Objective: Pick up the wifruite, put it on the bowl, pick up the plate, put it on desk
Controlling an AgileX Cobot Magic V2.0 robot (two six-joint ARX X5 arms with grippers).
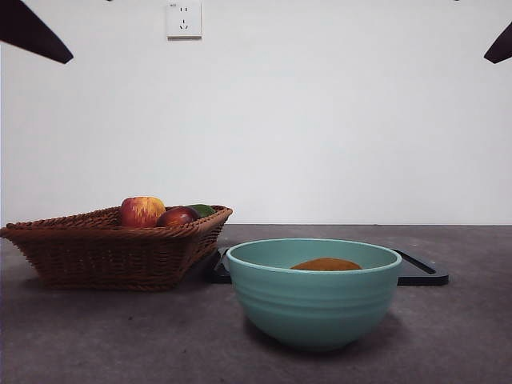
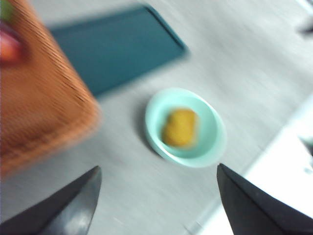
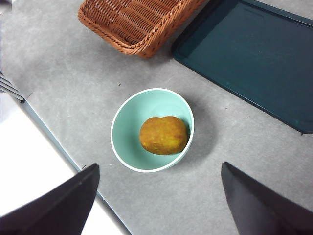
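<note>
The brown-golden wifruite (image 1: pixel 326 265) lies inside the teal bowl (image 1: pixel 314 308) at the front middle of the desk (image 1: pixel 96 336). It also shows in the right wrist view (image 3: pixel 164 135) in the bowl (image 3: pixel 124 122), and blurred in the left wrist view (image 2: pixel 180 128) in the bowl (image 2: pixel 212 139). A dark flat plate (image 1: pixel 420 272) lies on the desk behind the bowl; it shows in the right wrist view (image 3: pixel 254 54) and the left wrist view (image 2: pixel 117 46). My left gripper (image 2: pixel 156 196) and right gripper (image 3: pixel 159 196) are open, empty and high above the bowl.
A brown wicker basket (image 1: pixel 104 248) stands at the left with a red-and-yellow apple (image 1: pixel 142 211), a dark red fruit (image 1: pixel 177 217) and a green fruit (image 1: pixel 202 210). The arms show as black tips at the top corners (image 1: pixel 32 32) (image 1: pixel 500 46).
</note>
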